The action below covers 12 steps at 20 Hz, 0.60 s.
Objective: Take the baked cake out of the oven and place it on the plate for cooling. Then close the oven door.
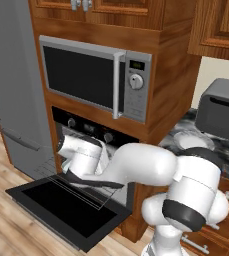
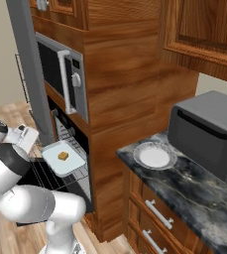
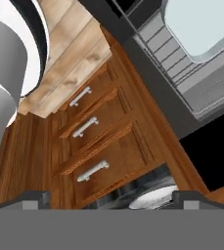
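Oven door (image 1: 68, 210) is down, lying flat and fully open in front of the oven (image 1: 88, 131); you see its dark glass panel facing up in the left base view. The wire rack (image 2: 71, 163) is pulled out over the door. On it sits the pale baking tray (image 2: 64, 158), and the baked cake (image 2: 63, 156) rests near the middle of that tray, a small golden-tan block.

The gripper (image 3: 108, 200) has its two dark fingertips (image 3: 33, 199) far apart, at opposite sides of the bottom of the hand view, with nothing between them. You can note that the hand is rolled: in its view the drawer fronts with silver handles (image 3: 91, 171) run diagonally, and a corner of the tray (image 3: 204, 27) sits at the upper right on the rack.

The plate (image 2: 154, 156) stands on the dark marbled counter (image 2: 194, 193), right of the oven column and just beside the grey toaster box (image 2: 211, 134). Nothing lies on it. The plate and the cake are well apart.

The silver microwave (image 1: 96, 80) is built in above the oven, door shut.
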Motion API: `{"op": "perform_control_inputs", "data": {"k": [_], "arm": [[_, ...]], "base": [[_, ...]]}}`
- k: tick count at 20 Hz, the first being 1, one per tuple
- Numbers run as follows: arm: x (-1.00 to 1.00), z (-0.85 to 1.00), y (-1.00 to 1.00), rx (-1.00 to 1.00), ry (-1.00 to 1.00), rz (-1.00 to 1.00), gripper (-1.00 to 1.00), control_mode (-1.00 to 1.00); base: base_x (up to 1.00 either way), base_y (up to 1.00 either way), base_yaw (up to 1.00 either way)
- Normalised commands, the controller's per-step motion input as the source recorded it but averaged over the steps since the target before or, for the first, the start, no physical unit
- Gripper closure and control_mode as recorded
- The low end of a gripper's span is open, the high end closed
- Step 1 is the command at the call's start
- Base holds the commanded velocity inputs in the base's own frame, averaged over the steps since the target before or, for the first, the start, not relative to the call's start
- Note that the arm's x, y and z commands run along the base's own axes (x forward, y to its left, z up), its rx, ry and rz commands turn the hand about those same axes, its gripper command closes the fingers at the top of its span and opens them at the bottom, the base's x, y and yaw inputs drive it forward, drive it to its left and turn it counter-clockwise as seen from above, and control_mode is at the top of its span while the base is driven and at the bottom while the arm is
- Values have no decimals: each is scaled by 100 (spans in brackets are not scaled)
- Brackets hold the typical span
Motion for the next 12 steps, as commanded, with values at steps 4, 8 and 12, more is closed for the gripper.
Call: {"op": "perform_control_inputs", "data": {"k": [4,8,12], "arm": [[22,-28,0,-18,18,2,-100,-100],[28,-27,1,-10,18,3,-100,-100],[14,-12,2,0,8,3,-100,-100]], "base": [[0,0,0],[0,0,0],[0,0,0]]}}
